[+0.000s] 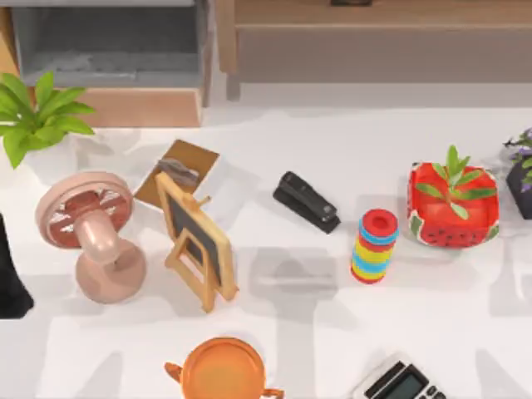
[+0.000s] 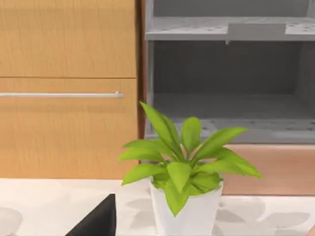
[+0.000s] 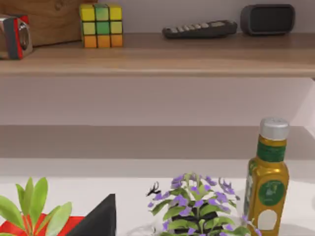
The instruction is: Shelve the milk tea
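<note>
Milk tea cup stands upright on table [image 1: 332, 166], right of centre in top view, striped red, yellow and blue, to right of chalkboard easel [image 1: 194, 241] and clear of it. Pink fan [image 1: 90, 229] to left, well apart. Black stapler [image 1: 306, 201] behind and to left. Orange pot [image 1: 223, 370] at bottom edge. Grey open shelf [image 1: 108, 41] in upper left corner. Left arm [image 1: 10, 278] parked at left edge; whether either pincer is spread or pressed together: cannot tell.
</note>
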